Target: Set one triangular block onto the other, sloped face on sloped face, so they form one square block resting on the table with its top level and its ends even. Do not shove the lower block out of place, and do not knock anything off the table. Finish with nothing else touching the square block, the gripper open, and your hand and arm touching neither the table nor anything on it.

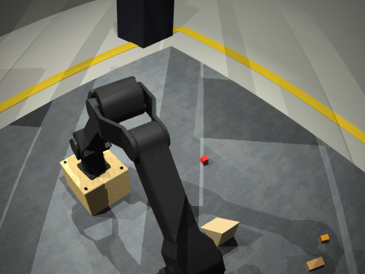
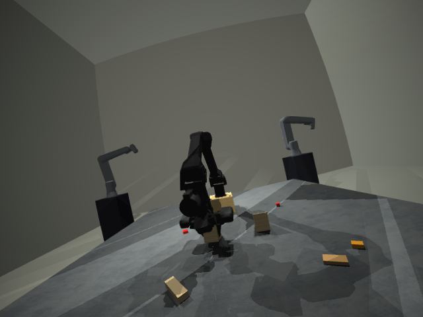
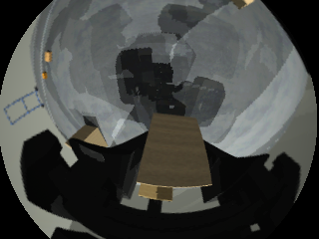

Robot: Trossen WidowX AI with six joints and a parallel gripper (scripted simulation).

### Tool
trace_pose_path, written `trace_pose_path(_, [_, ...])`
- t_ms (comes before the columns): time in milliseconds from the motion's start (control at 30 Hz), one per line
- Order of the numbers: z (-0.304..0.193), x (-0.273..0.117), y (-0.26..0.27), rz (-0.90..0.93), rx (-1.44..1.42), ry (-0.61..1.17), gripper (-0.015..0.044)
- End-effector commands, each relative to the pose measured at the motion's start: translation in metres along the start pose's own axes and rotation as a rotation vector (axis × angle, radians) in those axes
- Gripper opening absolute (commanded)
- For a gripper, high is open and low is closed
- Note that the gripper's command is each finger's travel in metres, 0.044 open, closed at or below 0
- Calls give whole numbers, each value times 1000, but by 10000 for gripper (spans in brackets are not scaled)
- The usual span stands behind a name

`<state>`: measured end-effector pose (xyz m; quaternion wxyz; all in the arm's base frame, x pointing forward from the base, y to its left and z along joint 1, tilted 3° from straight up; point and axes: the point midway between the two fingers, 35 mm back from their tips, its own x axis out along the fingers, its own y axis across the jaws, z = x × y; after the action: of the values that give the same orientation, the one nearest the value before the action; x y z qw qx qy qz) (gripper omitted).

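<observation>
My gripper (image 2: 216,244) (image 3: 171,135) is low over the table, in front of the arm's base, and shut on one tan triangular block (image 2: 211,235) (image 3: 174,147). In the wrist view the block fills the gap between the two dark fingers, with a broad face towards the camera. In the top view the gripper and this block are hidden below the frame edge. The other triangular block (image 1: 220,230) (image 2: 261,221) rests on the table a short way off, apart from the gripper. It probably also shows at the left in the wrist view (image 3: 90,135).
The arm stands on a wooden base (image 1: 97,188) (image 2: 223,201). Two small red cubes (image 1: 204,160) (image 2: 277,203) (image 2: 185,231), a small orange block (image 1: 324,237) (image 2: 357,244), a flat tan block (image 1: 315,263) (image 2: 335,259) and another tan block (image 2: 176,290) lie around. Two grey robot arms on dark pedestals stand at the table's far edges.
</observation>
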<state>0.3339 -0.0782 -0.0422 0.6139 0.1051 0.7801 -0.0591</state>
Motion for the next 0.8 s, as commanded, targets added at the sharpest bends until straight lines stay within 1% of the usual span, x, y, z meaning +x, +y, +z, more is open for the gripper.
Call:
trace_pose_path(0, [-7,-4,0,0,5,-101,0])
trace_pose_path(767, [-49,-6,0,-3,4,-686,0])
